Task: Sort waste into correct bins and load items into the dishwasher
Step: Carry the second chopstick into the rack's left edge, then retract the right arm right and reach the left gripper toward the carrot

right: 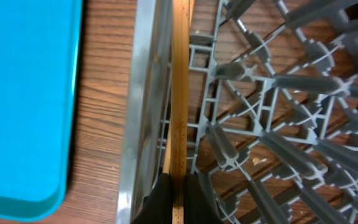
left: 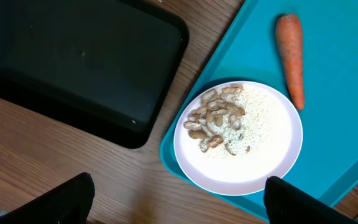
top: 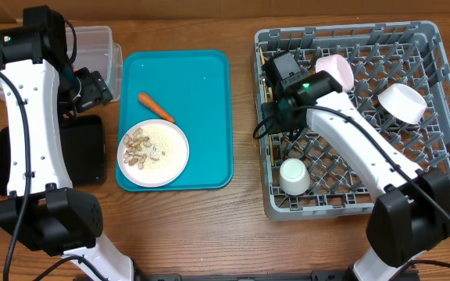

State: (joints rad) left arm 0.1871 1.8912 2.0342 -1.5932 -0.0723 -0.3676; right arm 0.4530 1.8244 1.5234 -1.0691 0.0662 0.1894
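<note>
A white plate with nut shells and crumbs, and an orange carrot, lie on the teal tray. My left gripper is open and empty, above the table edge beside the plate and the black tray; in the overhead view it is between the clear tub and the black tray. My right gripper is shut on one of the wooden chopsticks, which lie along the left wall of the grey dish rack. The wrapper and the tissue are out of view.
In the rack sit a pale-pink bowl, a white bowl and a small white cup. The right arm reaches across the rack's left half. The left arm stands over the black tray.
</note>
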